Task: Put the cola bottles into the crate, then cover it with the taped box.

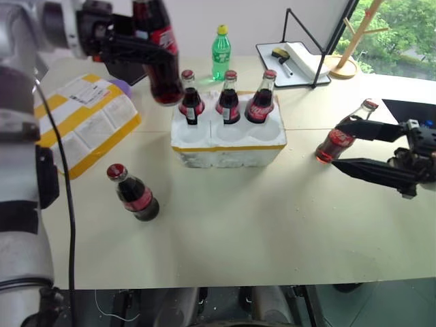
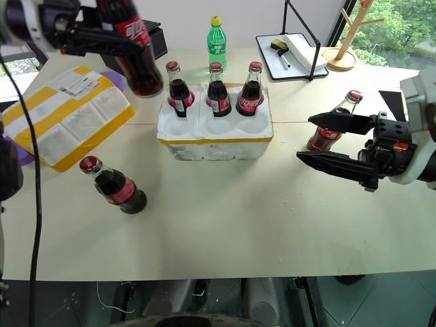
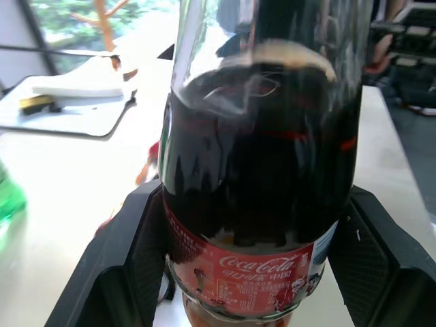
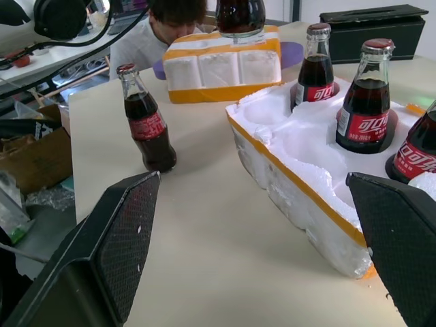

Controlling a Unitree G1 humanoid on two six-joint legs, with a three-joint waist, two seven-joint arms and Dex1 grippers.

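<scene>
My left gripper (image 1: 158,54) is shut on a cola bottle (image 3: 259,157) and holds it in the air, tilted, just left of the crate's back row. The crate (image 1: 228,139), white foam with a yellow band, has three cola bottles (image 1: 229,99) standing in its far wells; the near wells are empty. One bottle (image 1: 136,194) stands on the table in front of the crate, to its left. Another (image 1: 338,136) stands to the right, just behind the far finger of my open right gripper (image 2: 304,139), not between the fingers. The taped box (image 1: 82,122) lies at the left.
A green bottle with a yellow cap (image 1: 221,53) stands behind the crate. A black box (image 2: 146,37) sits at the back left, a tray with small items (image 1: 293,61) and a wooden stand (image 1: 347,54) at the back right. A person (image 4: 157,34) sits beyond the table.
</scene>
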